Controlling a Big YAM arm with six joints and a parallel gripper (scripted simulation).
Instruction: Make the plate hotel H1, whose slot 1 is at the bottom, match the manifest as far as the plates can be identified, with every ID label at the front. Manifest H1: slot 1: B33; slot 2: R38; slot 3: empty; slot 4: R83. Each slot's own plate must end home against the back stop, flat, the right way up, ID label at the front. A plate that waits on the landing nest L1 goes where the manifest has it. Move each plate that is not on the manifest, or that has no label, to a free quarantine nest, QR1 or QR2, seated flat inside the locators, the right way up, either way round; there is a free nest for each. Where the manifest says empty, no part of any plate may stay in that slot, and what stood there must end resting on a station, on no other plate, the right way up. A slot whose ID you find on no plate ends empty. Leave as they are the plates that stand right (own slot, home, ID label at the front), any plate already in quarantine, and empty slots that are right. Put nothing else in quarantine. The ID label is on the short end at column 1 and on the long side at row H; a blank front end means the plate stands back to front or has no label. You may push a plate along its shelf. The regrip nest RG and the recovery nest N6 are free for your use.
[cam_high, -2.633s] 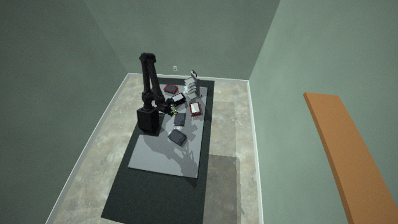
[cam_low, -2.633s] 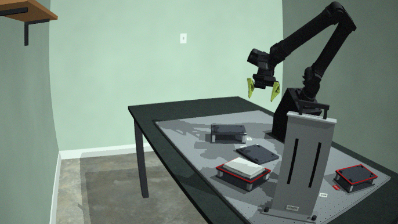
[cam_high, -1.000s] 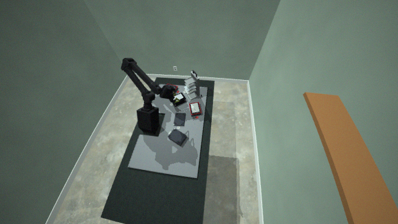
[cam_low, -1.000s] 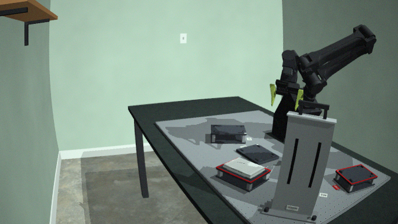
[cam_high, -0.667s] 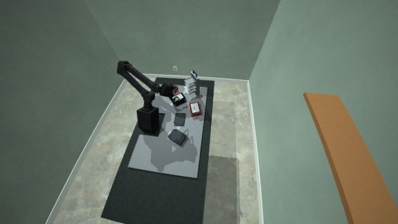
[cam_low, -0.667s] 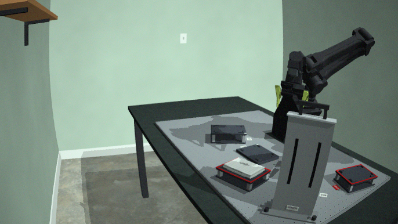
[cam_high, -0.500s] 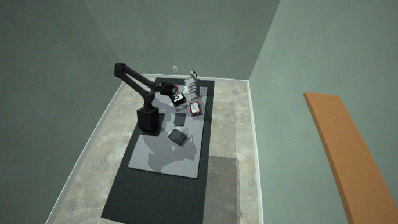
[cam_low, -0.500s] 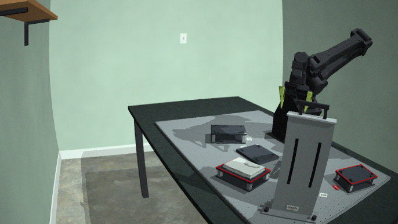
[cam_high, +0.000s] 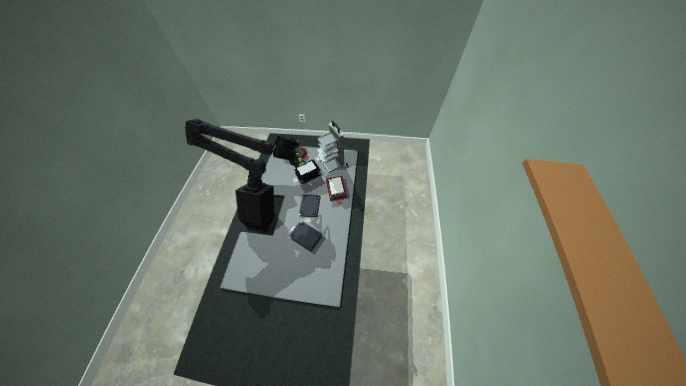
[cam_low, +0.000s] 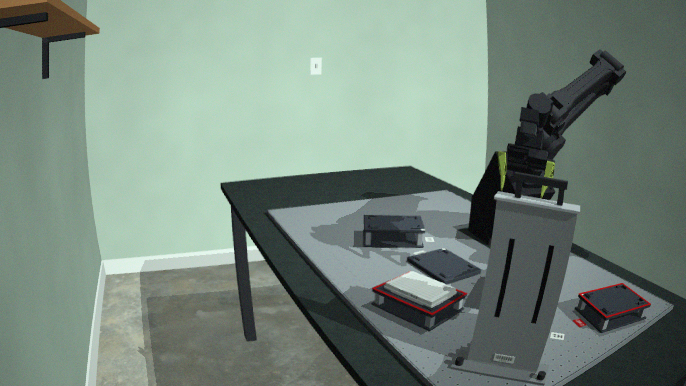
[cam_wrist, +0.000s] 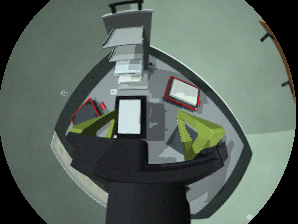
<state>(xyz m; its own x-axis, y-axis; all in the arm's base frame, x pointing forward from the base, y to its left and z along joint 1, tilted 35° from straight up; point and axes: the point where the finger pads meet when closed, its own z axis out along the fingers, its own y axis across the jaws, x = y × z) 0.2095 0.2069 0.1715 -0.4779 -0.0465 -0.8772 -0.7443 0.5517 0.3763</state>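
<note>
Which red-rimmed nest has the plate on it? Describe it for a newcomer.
Start at the tall grey plate hotel near the table's front edge. Two red-rimmed dark nests flank it. The occupied red-rimmed nest, towards the room's open floor, carries a white plate; the other red-rimmed nest is bare.

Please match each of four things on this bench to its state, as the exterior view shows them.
Things:
1. gripper
2. red-rimmed nest left of the hotel
3. red-rimmed nest right of the hotel
4. plate hotel

States:
A. carries a white plate
B. carries no plate
C. open, holding nothing
D. upright, with a handle on top

Pairs: 1-C, 2-A, 3-B, 4-D
</note>
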